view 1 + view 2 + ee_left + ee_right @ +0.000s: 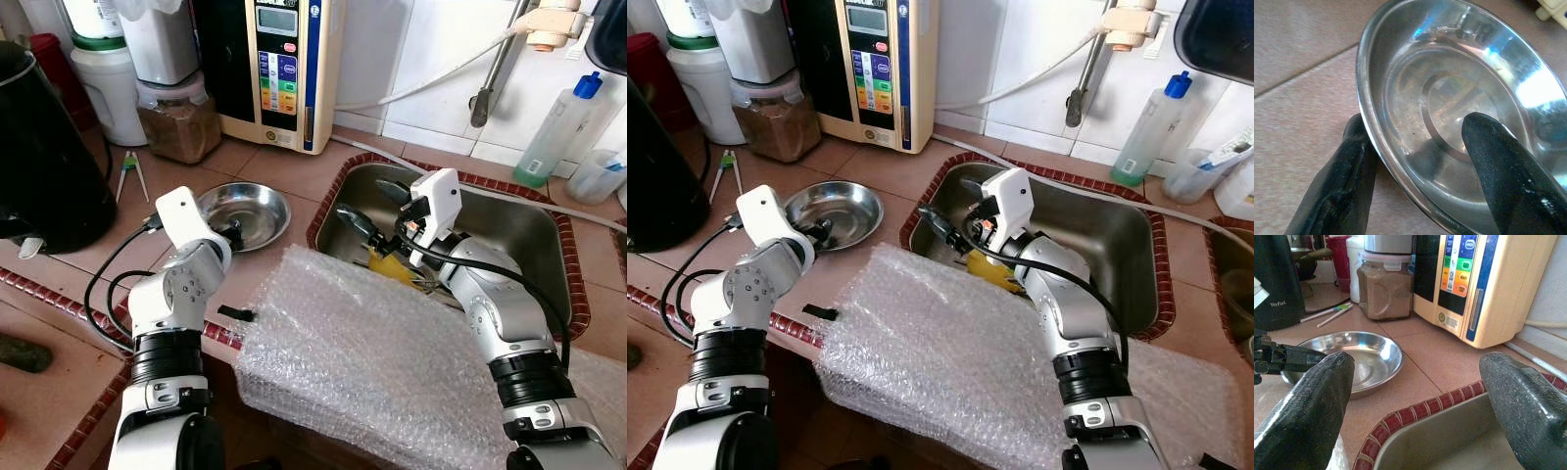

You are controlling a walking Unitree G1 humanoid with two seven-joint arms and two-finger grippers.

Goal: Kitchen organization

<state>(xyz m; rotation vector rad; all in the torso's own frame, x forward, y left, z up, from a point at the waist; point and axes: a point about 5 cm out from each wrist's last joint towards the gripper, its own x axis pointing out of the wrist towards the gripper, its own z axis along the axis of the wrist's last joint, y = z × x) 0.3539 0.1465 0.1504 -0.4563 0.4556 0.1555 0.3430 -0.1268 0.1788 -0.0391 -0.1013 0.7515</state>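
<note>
Hiding the near edge of the sink [549, 245] under bubble wrap [362, 352]. Sitting on the counter left of the sink, steel dish [245, 211] lying flat, round, no long axis. Left gripper [1420, 166] straddling the dish's rim, not clamped. Right gripper [1415, 396] spread wide, holding nothing, above the sink.

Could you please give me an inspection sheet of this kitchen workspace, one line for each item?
Surface: tiled counter with red-trimmed edge; steel sink set into it.
Job's things: steel dish on the counter, left of the sink.
Clutter: bubble wrap over the counter edge; brown-filled jar; black kettle; plastic bottle.
End effectors: left end effector open, one finger inside the dish rim, one outside; right end effector open over the sink.
Cables: black cable looping by the left arm.
Surroundings: white wall tiles; cream appliance against the wall.
</note>
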